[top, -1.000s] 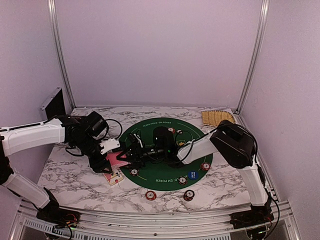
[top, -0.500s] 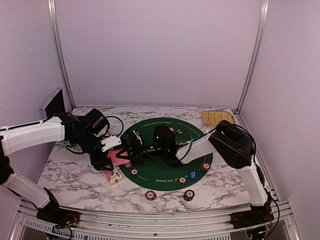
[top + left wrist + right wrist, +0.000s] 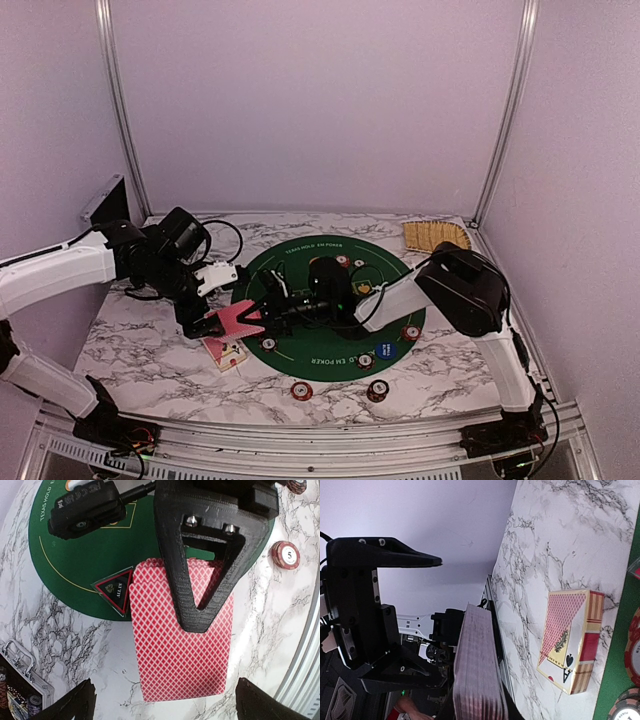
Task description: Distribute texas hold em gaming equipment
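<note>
A deck of red-backed playing cards [image 3: 238, 320] hangs just above the table at the left rim of the green mat [image 3: 300, 262]. My right gripper [image 3: 262, 312] is shut on the deck's far end. In the left wrist view one of the right gripper's dark fingers lies across the deck [image 3: 180, 650]. My left gripper [image 3: 170, 703] is open, with its fingertips [image 3: 75, 702] wide apart on either side of the deck's near end and clear of it. In the right wrist view the deck [image 3: 480, 670] shows edge-on between my jaws.
A card box [image 3: 225, 352] lies on the marble under the deck. A triangular ALL IN marker [image 3: 116, 589] sits on the mat's edge. Poker chips [image 3: 302, 390] lie near the front, and a blue round marker [image 3: 383, 350] is on the mat. A straw tray [image 3: 435, 235] is at the back right, a chip case [image 3: 20, 677] to the left.
The left gripper, earlier shut on the deck, has opened and risen a little. The right gripper closed on the deck and now holds it alone.
</note>
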### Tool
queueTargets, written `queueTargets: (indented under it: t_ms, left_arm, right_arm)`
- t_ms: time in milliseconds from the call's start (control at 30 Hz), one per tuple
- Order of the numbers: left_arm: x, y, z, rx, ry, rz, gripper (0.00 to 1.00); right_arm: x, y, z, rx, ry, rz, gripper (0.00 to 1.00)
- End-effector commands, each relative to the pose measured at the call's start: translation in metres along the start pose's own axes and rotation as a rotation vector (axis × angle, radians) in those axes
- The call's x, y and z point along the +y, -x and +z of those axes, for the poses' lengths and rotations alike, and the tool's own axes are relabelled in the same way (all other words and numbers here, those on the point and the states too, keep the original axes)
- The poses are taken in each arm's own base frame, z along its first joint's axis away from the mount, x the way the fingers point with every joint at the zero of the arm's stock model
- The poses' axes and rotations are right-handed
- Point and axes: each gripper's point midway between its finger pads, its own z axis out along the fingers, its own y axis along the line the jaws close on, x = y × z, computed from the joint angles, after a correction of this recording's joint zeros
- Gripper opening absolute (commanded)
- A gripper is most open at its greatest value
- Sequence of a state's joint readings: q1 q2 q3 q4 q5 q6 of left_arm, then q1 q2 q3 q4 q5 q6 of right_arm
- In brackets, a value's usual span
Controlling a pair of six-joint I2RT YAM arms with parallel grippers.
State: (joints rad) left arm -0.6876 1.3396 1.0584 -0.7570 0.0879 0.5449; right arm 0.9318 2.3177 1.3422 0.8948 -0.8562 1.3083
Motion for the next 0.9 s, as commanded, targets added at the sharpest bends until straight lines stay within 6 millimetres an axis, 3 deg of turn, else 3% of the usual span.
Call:
queueTargets:
  t_ms: [0, 200, 533, 867]
  left_arm:
    - [0.001, 0.02, -0.015, -0.047, -0.013, 0.025, 0.99]
    - [-0.014, 0.034, -0.01, -0.047, -0.09, 0.089, 0.99]
    - [-0.001, 0.024, 0.008, 0.053, -0.035, 0.145, 0.99]
    - [0.007, 0.037, 0.008, 0.031, -0.016, 0.156, 0.98]
  right_arm:
    - [0.048, 0.017, 0.0, -0.042, 0.052, -0.098, 0.0]
    - [0.067, 0.022, 0.004, -0.059, 0.055, -0.135, 0.0]
    - [0.081, 0.021, -0.002, -0.07, 0.06, -0.161, 0.0]
    - [0.081, 0.018, -0.002, -0.059, 0.061, -0.158, 0.0]
